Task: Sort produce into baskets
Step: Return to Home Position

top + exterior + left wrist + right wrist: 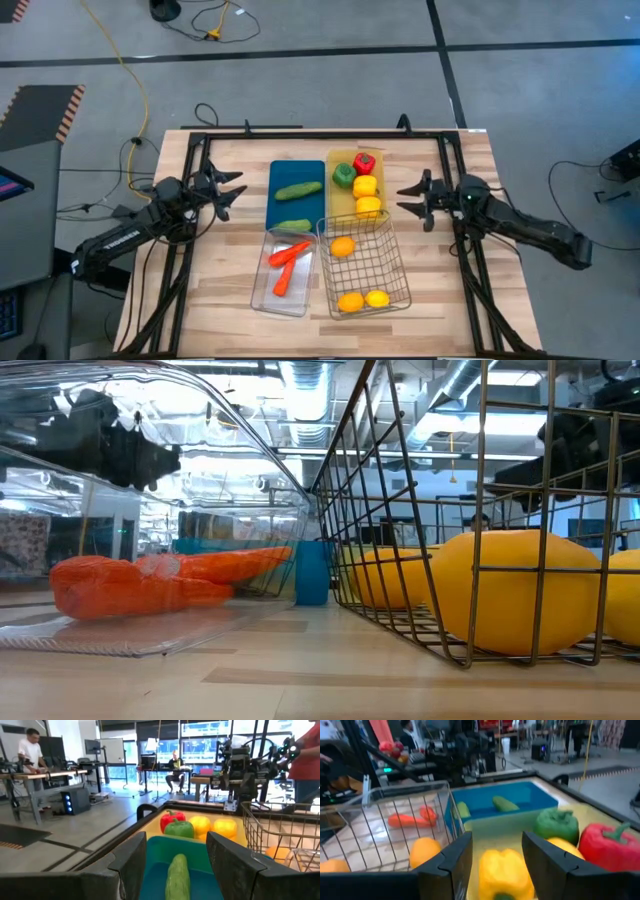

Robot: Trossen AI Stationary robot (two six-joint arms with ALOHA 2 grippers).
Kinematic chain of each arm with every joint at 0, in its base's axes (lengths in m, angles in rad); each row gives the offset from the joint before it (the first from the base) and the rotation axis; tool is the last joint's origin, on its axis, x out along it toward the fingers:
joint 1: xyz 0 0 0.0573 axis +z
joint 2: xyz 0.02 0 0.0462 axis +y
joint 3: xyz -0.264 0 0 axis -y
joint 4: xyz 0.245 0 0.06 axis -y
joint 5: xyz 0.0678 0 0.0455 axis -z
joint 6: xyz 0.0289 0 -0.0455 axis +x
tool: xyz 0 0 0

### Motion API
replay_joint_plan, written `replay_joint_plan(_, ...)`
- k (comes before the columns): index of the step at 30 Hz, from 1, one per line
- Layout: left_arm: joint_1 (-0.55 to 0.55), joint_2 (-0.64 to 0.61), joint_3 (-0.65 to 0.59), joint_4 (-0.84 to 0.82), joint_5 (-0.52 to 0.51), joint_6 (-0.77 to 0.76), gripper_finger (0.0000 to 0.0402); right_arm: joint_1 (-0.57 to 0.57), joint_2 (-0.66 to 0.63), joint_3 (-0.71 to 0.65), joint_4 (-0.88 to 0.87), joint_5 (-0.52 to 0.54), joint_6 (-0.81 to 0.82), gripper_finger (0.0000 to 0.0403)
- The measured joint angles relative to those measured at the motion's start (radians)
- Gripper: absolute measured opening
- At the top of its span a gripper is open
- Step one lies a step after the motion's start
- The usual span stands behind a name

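Observation:
The blue tray (281,207) holds two green cucumbers (298,190). The yellow tray (335,205) holds a red pepper (364,162), a green pepper (344,175) and two yellow peppers (366,196). Two orange carrots (287,262) lie in the clear bin (262,295). The wire basket (395,270) holds two oranges (342,246) and a lemon (377,298). My left gripper (232,190) hovers open, left of the blue tray. My right gripper (408,195) hovers open, right of the yellow tray. Neither has anything between its fingers.
A black frame (300,133) runs along the table's far edge and down both sides beneath the arms. Bare wood lies between each gripper and the trays and along the near edge. People and desks show in the room beyond the table.

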Motion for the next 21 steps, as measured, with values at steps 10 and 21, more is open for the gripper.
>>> replay_joint_plan(10,0.0,0.0,0.0,-0.001,-0.013,-0.002,0.0194,0.0,-0.123,-0.001,-0.001,0.0,0.0,0.0198)
replay_joint_plan(21,-0.075,0.0,0.0,-0.002,-0.012,-0.002,0.0194,0.012,-0.17,-0.001,0.003,0.0,0.001,0.0198)
